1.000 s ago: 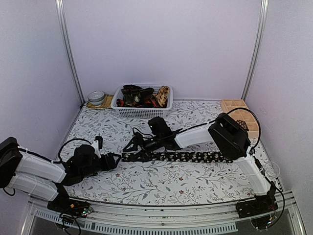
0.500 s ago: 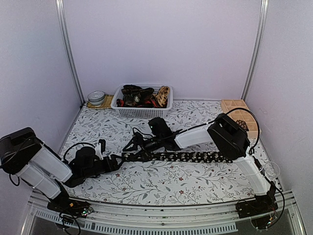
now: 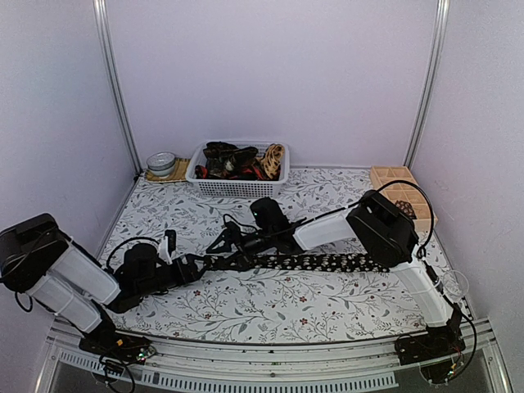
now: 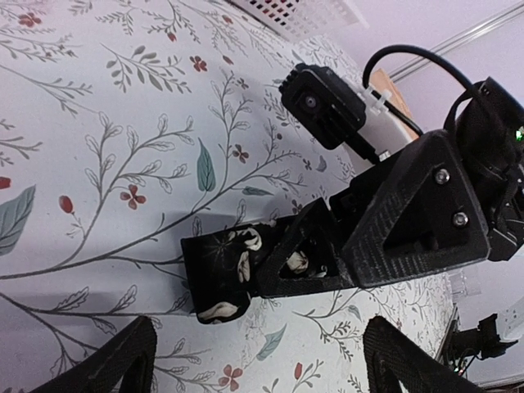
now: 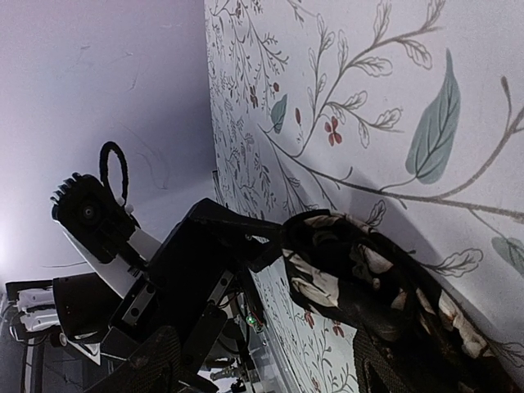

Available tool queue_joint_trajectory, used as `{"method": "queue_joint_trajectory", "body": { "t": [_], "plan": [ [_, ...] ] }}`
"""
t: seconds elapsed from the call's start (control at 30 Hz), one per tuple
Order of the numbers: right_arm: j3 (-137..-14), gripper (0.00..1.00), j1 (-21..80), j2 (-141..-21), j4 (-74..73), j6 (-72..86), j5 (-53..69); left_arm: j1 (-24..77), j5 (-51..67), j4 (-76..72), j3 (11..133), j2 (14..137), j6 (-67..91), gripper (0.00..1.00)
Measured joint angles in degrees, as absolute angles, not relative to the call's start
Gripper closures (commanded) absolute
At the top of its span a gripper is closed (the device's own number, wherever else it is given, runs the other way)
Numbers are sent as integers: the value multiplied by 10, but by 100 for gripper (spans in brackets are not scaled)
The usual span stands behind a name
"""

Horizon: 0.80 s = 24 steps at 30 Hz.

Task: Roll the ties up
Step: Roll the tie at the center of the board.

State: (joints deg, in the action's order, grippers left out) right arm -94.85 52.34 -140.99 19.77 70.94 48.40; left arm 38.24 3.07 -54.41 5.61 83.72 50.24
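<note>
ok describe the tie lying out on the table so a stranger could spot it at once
Start at the floral-print table cover; near its middle, in front of the white plastic basket, a long narrow black cloth tie with pale flower specks lies running left to right. Unlike the ties heaped in the basket, it is stretched out alone.

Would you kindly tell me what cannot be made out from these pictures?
- Top view: ties in the basket, too small and tangled to count.
- Top view: wooden tray, partly hidden by the right arm.
- Left wrist view: part of the flowered tie behind its end, covered by the right tool; grip unclear.
</note>
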Motion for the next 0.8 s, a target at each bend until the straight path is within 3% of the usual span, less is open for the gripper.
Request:
{"method": "queue_joint_trajectory", "body": {
  "t": [0.5, 0.8],
  "plan": [
    [-945, 27, 523, -1410, 206, 712, 484, 382, 19, -574, 23, 824, 546, 14],
    [-945, 27, 523, -1410, 207, 718, 484, 375, 6, -608, 46, 886, 549, 23]
  ]
}}
